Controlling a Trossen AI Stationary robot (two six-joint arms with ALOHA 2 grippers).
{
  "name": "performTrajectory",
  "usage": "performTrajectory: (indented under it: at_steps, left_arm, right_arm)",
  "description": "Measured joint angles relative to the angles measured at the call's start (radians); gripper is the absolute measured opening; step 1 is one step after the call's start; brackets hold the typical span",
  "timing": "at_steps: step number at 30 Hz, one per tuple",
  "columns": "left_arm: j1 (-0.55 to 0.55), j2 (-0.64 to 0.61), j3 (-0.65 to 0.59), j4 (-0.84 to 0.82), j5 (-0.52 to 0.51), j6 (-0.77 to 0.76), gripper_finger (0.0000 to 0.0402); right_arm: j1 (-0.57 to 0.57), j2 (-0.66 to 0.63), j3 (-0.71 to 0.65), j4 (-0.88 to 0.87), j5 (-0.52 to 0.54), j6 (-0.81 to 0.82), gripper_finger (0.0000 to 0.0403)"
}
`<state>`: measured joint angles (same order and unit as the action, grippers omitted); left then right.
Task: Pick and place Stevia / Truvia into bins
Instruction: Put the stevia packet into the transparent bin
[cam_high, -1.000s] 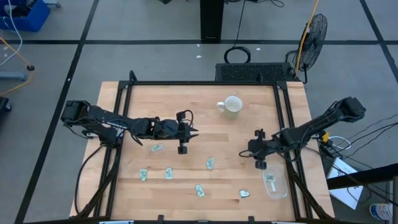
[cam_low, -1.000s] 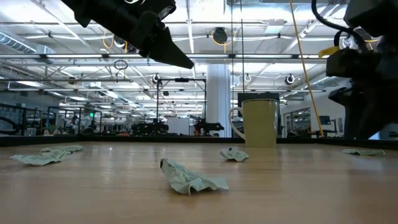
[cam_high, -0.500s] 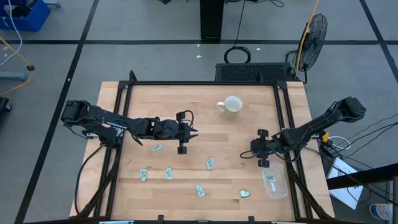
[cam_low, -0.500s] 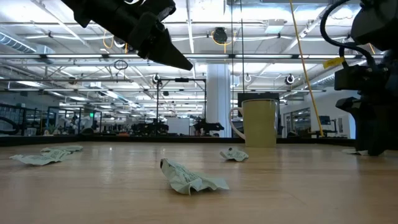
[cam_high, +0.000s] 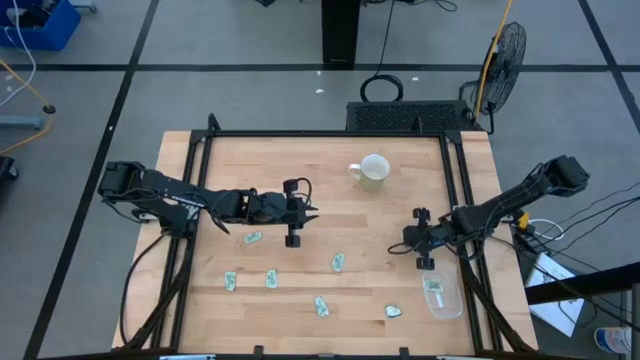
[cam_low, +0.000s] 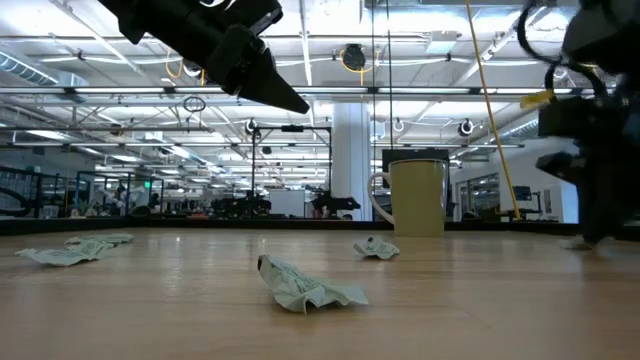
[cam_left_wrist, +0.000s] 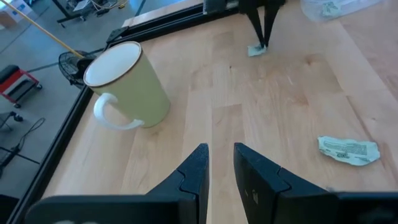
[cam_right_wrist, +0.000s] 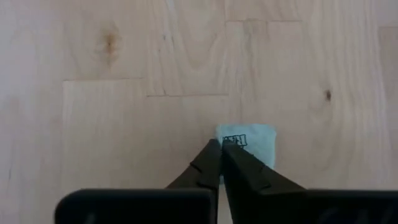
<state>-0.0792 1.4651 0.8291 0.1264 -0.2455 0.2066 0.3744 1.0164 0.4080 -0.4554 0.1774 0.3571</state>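
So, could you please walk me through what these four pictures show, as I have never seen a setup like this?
This is a robot with two dark arms at a wooden table. One picture looks straight down from above, one looks level across the tabletop, and two come from cameras on the arms' wrists.

On the table stand a pale yellow-green mug and, near the right front corner, a clear plastic tub with a sachet inside. Several small pale green sweetener sachets lie scattered across the front half.

The right gripper is down at the table just beside the tub. Its own camera shows its fingers closed together on the edge of one sachet that lies flat on the wood.

The left gripper waits above the table's left middle, holding nothing, its fingers slightly parted.
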Motion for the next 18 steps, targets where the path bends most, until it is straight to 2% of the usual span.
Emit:
performTrajectory:
  at_steps: [5, 9, 12, 18]
  left_arm:
    - [0.000, 0.000, 0.000, -0.001, 0.000, 0.001, 0.0081]
    - [0.000, 0.000, 0.000, -0.003, -0.001, -0.001, 0.0081]
    - [0.000, 0.000, 0.000, -0.003, -0.001, -0.004, 0.0081]
    - [0.000, 0.000, 0.000, -0.003, -0.001, -0.005, 0.0081]
  right_arm:
    - [0.006, 0.003, 0.211, -0.158, -0.007, -0.003, 0.0002]
    - [0.057, 0.024, 0.379, -0.248, -0.094, 0.082, 0.0001]
    - [0.123, 0.064, 0.466, -0.311, -0.182, 0.243, 0.0001]
    - [0.308, 0.163, 0.532, -0.353, -0.361, 0.711, 0.0001]
